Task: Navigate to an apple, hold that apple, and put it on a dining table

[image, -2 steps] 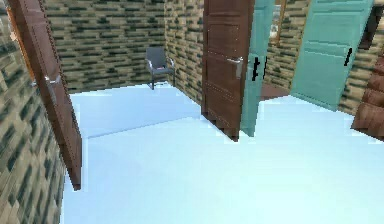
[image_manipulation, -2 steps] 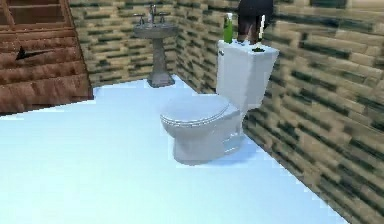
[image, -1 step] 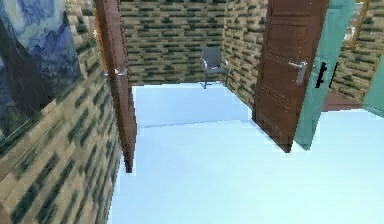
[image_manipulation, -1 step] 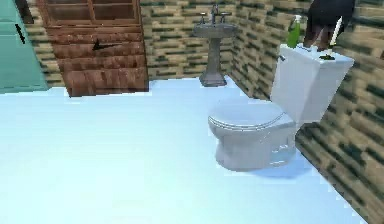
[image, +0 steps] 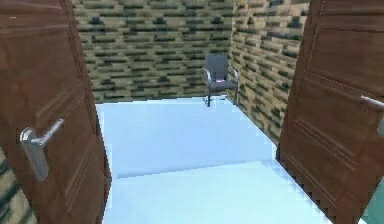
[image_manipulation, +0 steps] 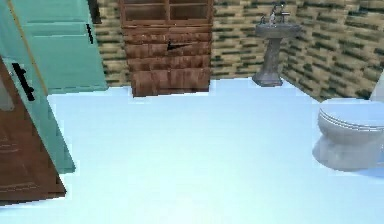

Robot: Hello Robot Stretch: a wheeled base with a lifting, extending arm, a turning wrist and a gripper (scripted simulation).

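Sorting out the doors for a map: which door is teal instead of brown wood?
The door at the arm side view's left is the teal one. The forward view's left door and right door are both brown wood.

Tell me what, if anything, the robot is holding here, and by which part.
It cannot be told. The forward view looks past a door to a chair; the arm side view has a cabinet, sink and toilet.

Dark chair (image: 218, 80) near a brick wall (image: 150, 50); wooden cabinet (image_manipulation: 167, 47), pedestal sink (image_manipulation: 277, 45), white toilet (image_manipulation: 352, 125), teal door (image_manipulation: 55, 40).
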